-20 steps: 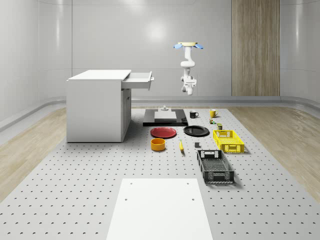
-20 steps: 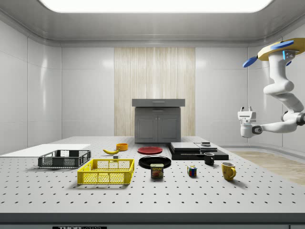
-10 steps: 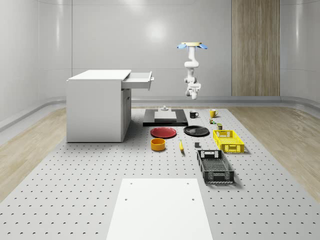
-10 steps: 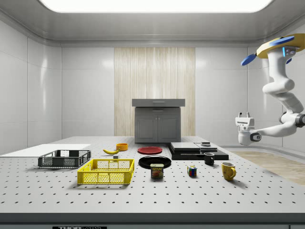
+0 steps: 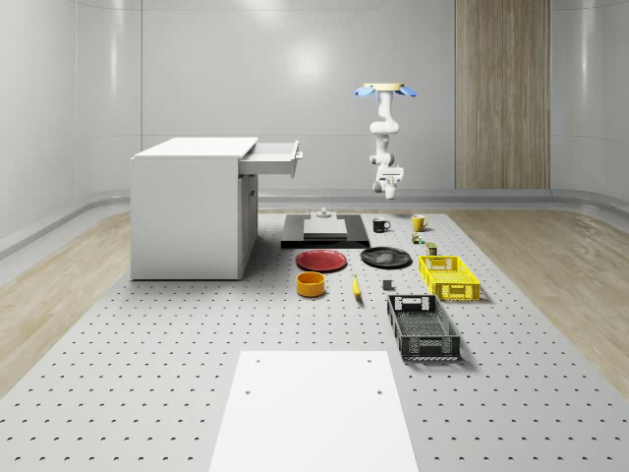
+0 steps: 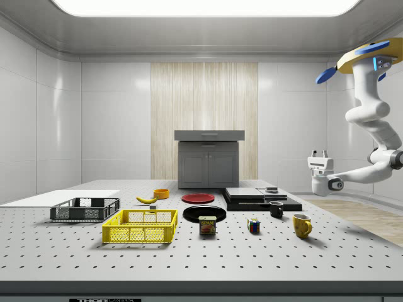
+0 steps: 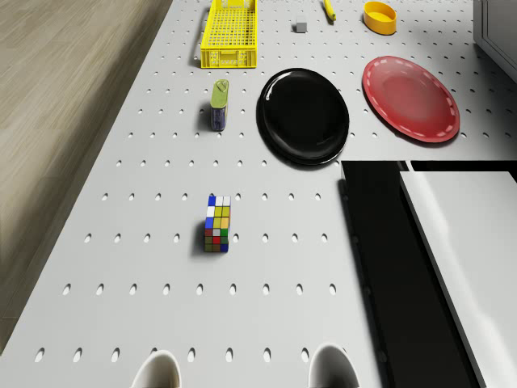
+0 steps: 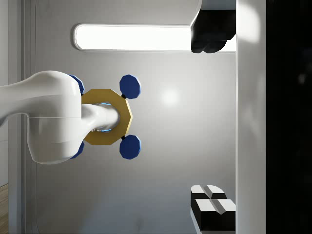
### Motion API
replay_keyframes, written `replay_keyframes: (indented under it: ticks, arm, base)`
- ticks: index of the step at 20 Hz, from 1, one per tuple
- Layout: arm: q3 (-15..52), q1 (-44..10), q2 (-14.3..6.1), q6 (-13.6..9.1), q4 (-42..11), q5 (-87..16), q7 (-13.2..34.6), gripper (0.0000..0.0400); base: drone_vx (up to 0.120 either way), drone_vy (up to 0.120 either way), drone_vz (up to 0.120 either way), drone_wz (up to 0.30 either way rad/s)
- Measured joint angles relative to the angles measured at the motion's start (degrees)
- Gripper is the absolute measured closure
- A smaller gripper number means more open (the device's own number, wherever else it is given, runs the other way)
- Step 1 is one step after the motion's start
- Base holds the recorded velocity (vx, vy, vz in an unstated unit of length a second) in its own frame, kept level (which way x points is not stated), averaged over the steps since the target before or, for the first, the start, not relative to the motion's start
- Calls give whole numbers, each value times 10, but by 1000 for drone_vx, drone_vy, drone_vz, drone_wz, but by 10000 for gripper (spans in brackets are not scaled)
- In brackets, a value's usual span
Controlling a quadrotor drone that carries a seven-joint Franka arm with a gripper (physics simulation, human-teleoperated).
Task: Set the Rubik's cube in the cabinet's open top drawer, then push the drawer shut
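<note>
So nothing is held yet. The drone is seen hovering high at the side view's upper right, over the table's end by the mugs. The gripper is hung out on the bent arm and pointed up at the ceiling, fingers spread wide with nothing between them.

The Rubik's cube is sat on bare table, just right of centre and low in the side view, between the can and the yellow mug, apart from both. The black plate is near it but not touching.

The step in hand is probably best read as the approach for the pick. The wrist needs to be swung over first so the fingers are aimed down. Then the gripper should be centred over the cube and squared to its flat faces, not its corners. A straight drop is advised, so the can isn't clipped.

The open top drawer is stuck out of the cabinet at the whole-scene view's left, well apart from the cube, so a firm grip is wanted for the carry.
</note>
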Motion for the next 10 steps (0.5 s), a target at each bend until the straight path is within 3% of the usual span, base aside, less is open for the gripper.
replay_keyframes:
  ticks: [10]
  arm:
    - [1, -1, -2, 3, 0, 0, 0, 0]
  base:
    - [120, 120, 0, 0]
